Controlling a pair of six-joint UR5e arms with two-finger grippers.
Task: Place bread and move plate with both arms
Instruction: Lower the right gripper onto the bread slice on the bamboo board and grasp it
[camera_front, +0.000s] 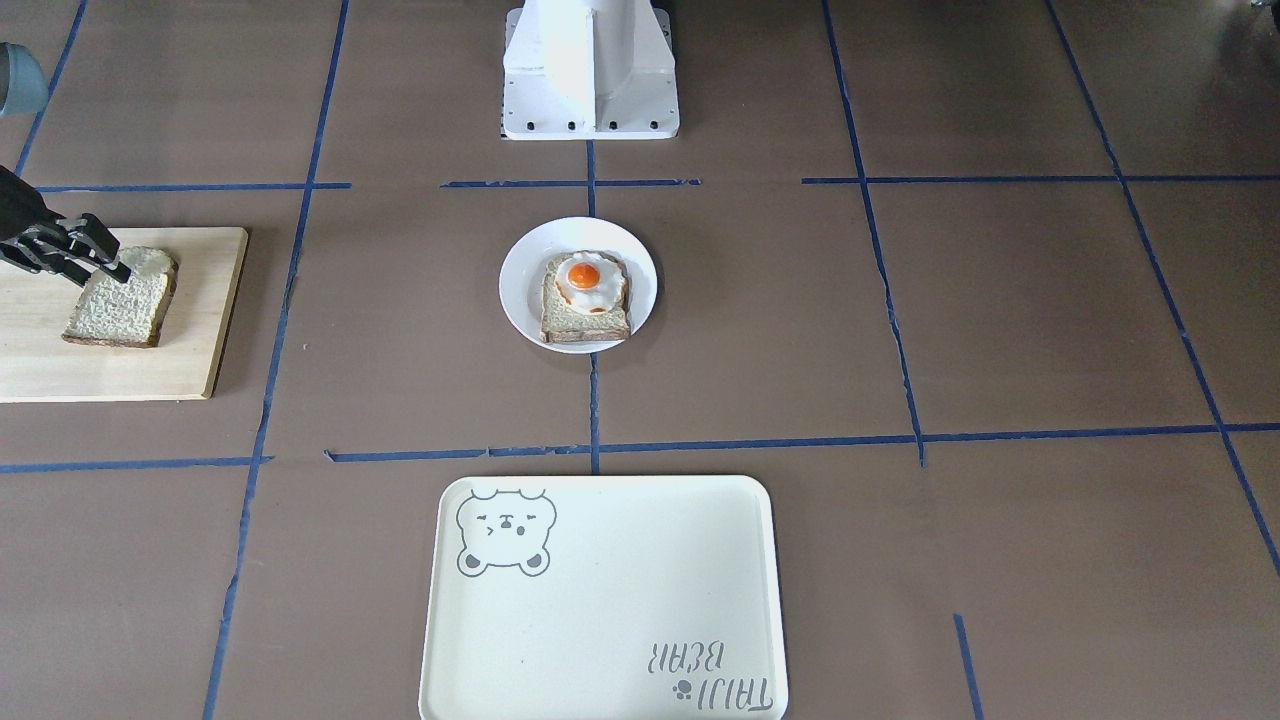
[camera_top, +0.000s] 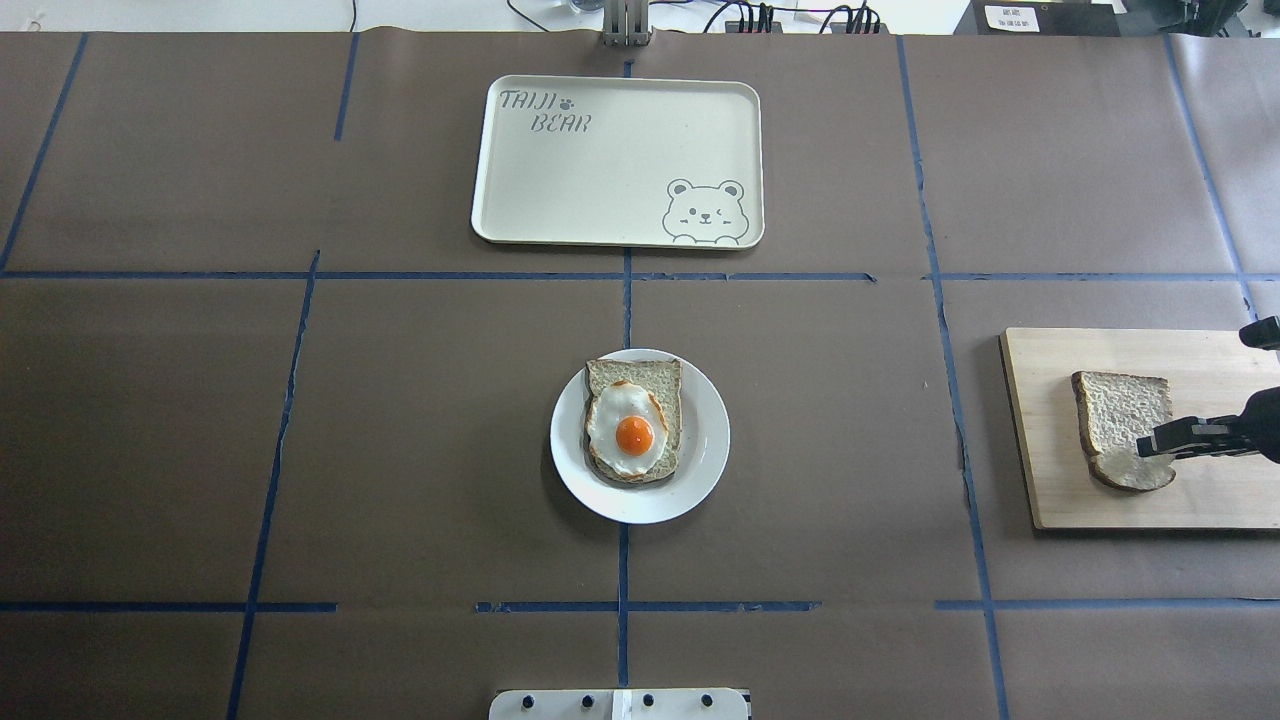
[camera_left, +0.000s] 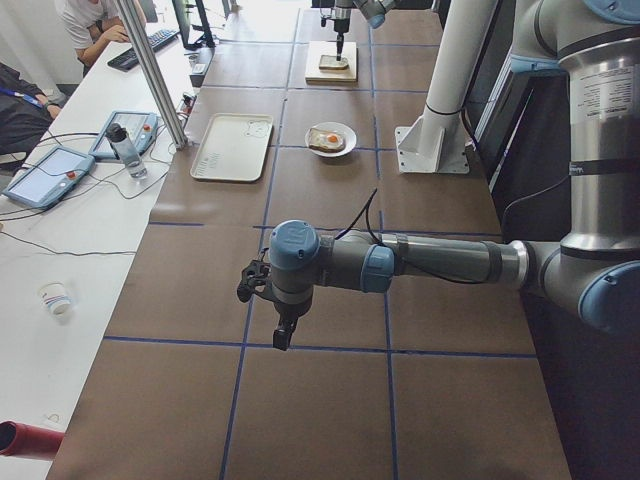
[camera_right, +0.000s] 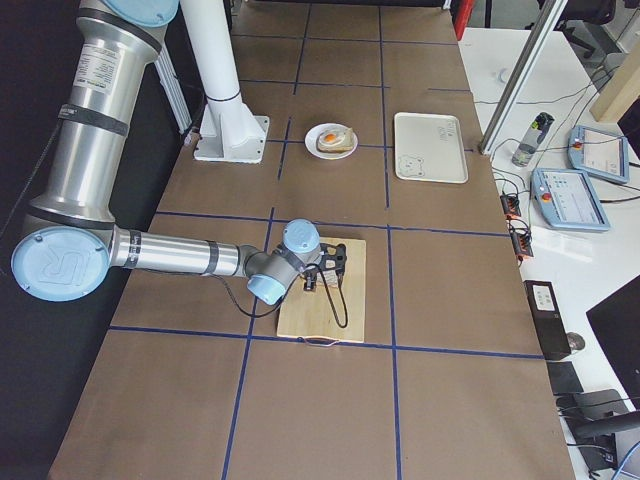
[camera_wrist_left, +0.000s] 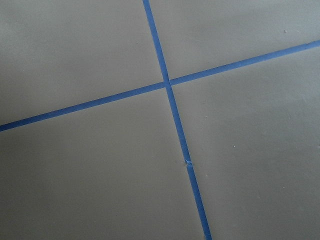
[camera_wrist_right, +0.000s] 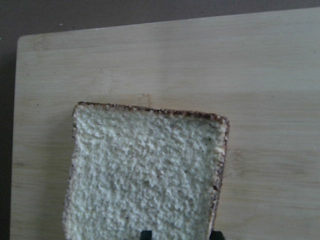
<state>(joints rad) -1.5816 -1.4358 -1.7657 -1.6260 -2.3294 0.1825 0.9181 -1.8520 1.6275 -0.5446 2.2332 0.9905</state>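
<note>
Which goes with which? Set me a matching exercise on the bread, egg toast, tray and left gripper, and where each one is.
1 bread
2 egg toast
3 tray
4 left gripper

A on the plate
B above bare table, near a tape cross
C on the wooden board
D past the plate, near the table's far edge

Pairs: 1-C, 2-A, 3-D, 4-B

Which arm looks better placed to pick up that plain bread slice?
The right: the right gripper is over the bread on the wooden board; the left gripper hangs above the table, far off.
</note>
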